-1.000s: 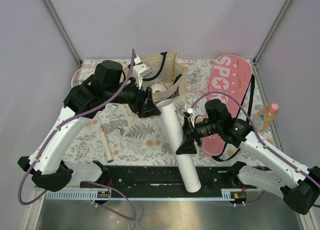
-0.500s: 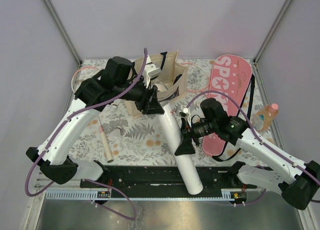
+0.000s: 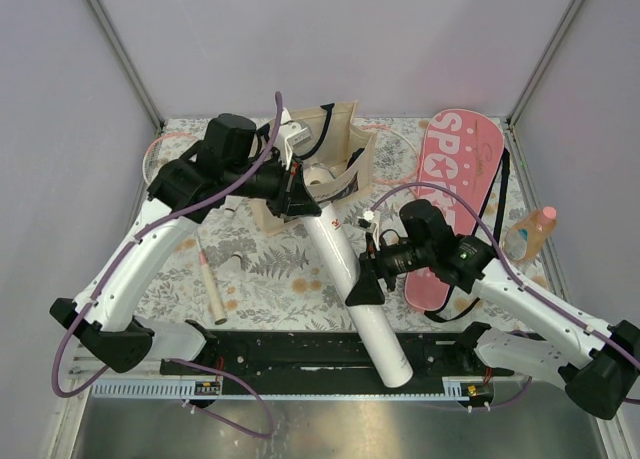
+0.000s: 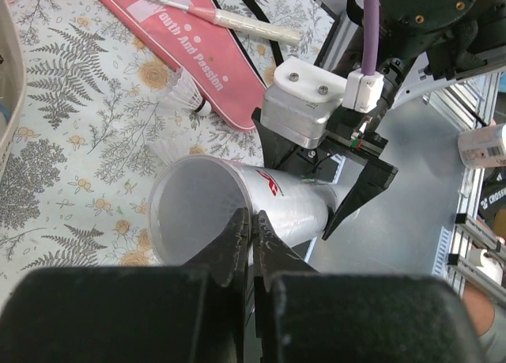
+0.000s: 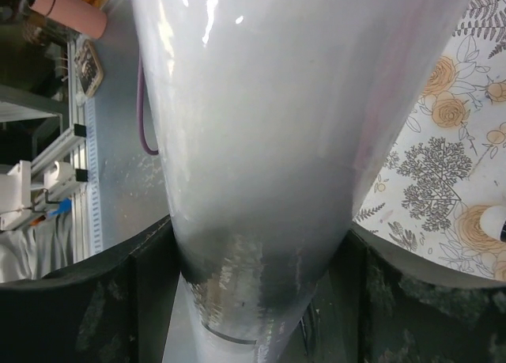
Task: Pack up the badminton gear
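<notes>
grey-walled booth, floral table [image 3: 270,269]. the left end effector [image 4: 251,221] is pinched shut on the rim of the long white tube [image 3: 340,254], at its raised open end just beside the beige tote bag [image 3: 340,129]. the right end effector [image 3: 362,287] clamps the tube's middle, jaws wide around it. the step in hand looks like readying the open tube for the shuttlecocks. next, the left arm needs to let go while the right keeps holding it.

Bright, even light falls from above; shadows on the counter [image 3: 270,269] are soft and faint. Small glare spots streak the white tube [image 5: 261,141] in the right wrist view. The left gripper [image 4: 251,224] looms dark and blurred up close.
</notes>
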`<state>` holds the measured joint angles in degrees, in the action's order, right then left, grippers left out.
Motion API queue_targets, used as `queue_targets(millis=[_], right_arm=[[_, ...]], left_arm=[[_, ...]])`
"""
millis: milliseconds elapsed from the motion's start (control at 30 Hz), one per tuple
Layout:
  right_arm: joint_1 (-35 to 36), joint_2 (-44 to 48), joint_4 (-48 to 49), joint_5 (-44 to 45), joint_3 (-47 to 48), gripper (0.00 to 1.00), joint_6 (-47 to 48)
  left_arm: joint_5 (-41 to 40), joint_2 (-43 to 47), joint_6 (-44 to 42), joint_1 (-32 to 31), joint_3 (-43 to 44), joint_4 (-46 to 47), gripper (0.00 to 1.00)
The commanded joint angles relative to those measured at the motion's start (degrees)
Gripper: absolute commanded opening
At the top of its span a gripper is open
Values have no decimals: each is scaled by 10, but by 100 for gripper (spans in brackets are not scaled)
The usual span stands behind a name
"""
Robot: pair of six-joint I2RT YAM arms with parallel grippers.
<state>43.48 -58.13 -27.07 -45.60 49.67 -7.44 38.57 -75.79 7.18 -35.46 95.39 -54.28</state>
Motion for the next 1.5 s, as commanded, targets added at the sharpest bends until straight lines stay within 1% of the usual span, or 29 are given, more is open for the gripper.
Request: queue_targets(millis=[0, 100, 200, 333, 400, 633, 867, 1133, 1233, 1400, 1467], right_arm=[[-2, 25, 119, 23, -11, 44, -93], [-1, 42, 122, 11, -28, 40, -59], [-2, 54, 121, -23, -43, 40, -28], [-1, 59, 109, -41, -59, 39, -4], [-2, 55, 96, -40, -60, 38, 1], [-1, 50, 91, -41, -66, 37, 0], [-1, 38, 96, -41, -69, 35, -13], [-1, 33, 108, -41, -70, 33, -27], [-1, 41, 119, -38, -72, 33, -37], [-2, 58, 86, 59, -52, 34, -52], [-1, 70, 70, 100, -44, 35, -61]], left_arm=[[17, 21, 35, 6, -29, 18, 0], [26, 27, 29, 15, -42, 16, 0], [41, 28, 24, 45, -38, 9, 0], [63, 14, 35, 80, -14, 9, 0], [73, 3, 41, 86, -3, 11, 0], [82, -14, 59, 94, 15, 18, 0], [76, -13, 79, 126, 37, 33, 0], [88, -16, 86, 128, 38, 40, 0], [72, -9, 86, 136, 29, 39, 0], [-13, 28, 99, 142, 16, 52, 0], [-69, 56, 96, 143, 4, 58, 0]])
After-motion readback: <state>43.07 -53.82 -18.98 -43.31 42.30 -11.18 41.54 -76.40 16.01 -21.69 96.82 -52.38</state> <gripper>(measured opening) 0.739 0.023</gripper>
